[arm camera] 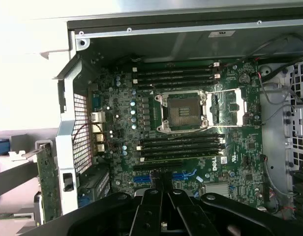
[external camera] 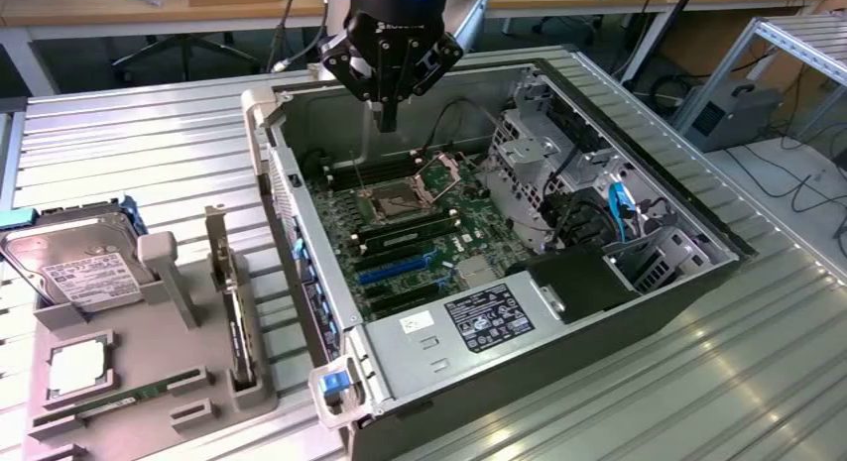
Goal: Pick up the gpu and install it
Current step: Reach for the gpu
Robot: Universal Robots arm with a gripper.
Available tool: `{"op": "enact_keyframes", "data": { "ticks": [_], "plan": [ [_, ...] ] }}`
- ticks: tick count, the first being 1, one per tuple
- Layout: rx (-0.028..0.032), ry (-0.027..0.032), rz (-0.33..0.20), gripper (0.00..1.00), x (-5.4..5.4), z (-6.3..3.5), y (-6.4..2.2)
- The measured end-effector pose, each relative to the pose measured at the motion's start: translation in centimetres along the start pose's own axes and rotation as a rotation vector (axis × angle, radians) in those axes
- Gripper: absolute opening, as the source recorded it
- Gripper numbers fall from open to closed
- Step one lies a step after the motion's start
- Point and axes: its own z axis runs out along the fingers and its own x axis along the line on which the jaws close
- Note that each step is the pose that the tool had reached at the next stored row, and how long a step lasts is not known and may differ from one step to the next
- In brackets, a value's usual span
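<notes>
Jaws closed, empty, above motherboard [arm camera: 240, 147] inside open case [external camera: 596, 372]; gpu [external camera: 236, 317] on edge in grey holder [external camera: 166, 327] outside case, well apart from jaws.

Thin dark circuit card with pale silvery end bracket, the gpu [external camera: 237, 327], stands on its long edge. Bracket end upright. It sits slotted in a grey moulded holder [external camera: 149, 354].

We see a ribbed, shiny metal table [external camera: 133, 134], a dull grey sheet-metal case [external camera: 397, 360], and at lower left a matt grey plastic holder [external camera: 146, 327]; the gripper [external camera: 385, 122] is glossy black.
</notes>
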Motion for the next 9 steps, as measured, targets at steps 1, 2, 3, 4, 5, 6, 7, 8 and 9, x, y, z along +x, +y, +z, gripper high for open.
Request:
{"op": "enact_keyframes", "data": {
  "ticks": [1,2,3,4,5,6,7,8,9],
  "plan": [
    [0.0,0.0,0.0,0.11,0.0,0.0,0.0],
    [0.0,0.0,0.0,0.11,0.0,0.0,0.0],
    [0.0,0.0,0.0,0.11,0.0,0.0,0.0],
    [0.0,0.0,0.0,0.11,0.0,0.0,0.0],
    [0.0,0.0,0.0,0.11,0.01,0.0,0.0],
    [-0.0001,-0.0001,0.0,0.11,0.07,0.0,0.0],
    [-0.0001,-0.0001,0.0,0.11,0.28,0.0,-0.02],
    [0.0,0.0001,0.0,0.11,0.54,-0.02,-0.04],
    [0.0,0.0,0.0,0.11,0.76,-0.02,-0.06]
  ]
}}
